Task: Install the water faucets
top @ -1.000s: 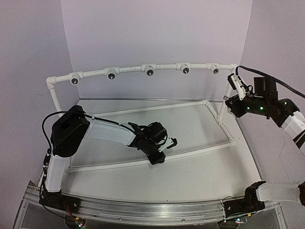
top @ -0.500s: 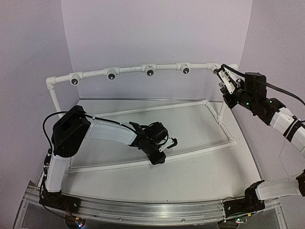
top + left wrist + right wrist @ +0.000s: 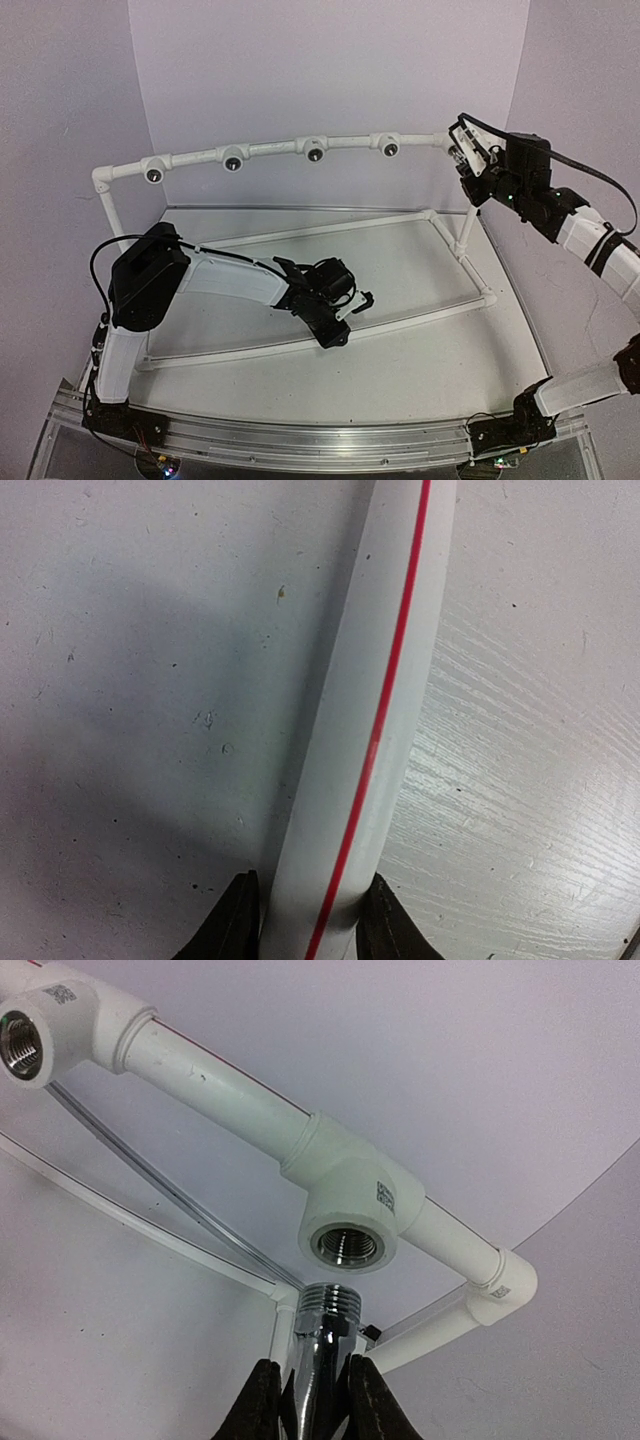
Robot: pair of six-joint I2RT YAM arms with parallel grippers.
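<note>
My right gripper (image 3: 305,1392) is shut on a chrome water faucet (image 3: 322,1345). Its threaded end points up at the rightmost grey socket (image 3: 347,1245) of the raised white pipe (image 3: 215,1095), a small gap below the opening. In the top view this gripper (image 3: 466,158) is at the pipe's right end, covering that socket. My left gripper (image 3: 352,302) is shut on the low front pipe (image 3: 430,312) of the frame. In the left wrist view, both dark fingers (image 3: 240,920) press the sides of that red-striped pipe (image 3: 370,730).
Several more open sockets (image 3: 314,152) line the raised pipe across the back. A corner elbow (image 3: 505,1290) sits just right of the target socket, with another socket (image 3: 20,1045) to its left. The purple walls stand close behind and to the right.
My right arm has carried the faucet left and up, from beside the frame's right post to just under the rightmost socket. The left arm has not moved.
</note>
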